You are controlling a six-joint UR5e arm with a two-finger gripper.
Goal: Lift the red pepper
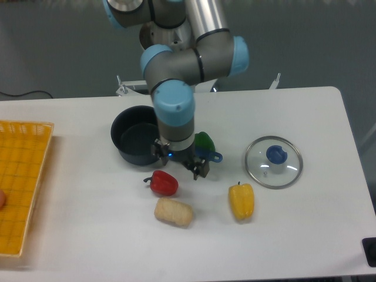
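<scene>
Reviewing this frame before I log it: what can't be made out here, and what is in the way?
- Gripper: the wrist leaves both fingers in view, so it can be told to be open.
- Green pepper: partly behind the arm.
- Pot: right side and most of its blue handle covered by the wrist.
- Yellow basket: cut off by the left edge; a small object there is unidentifiable.
- Red pepper: fully visible, untouched.

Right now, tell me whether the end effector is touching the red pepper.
Apart. The fixed camera shows white table between the end effector and the red pepper.
</scene>
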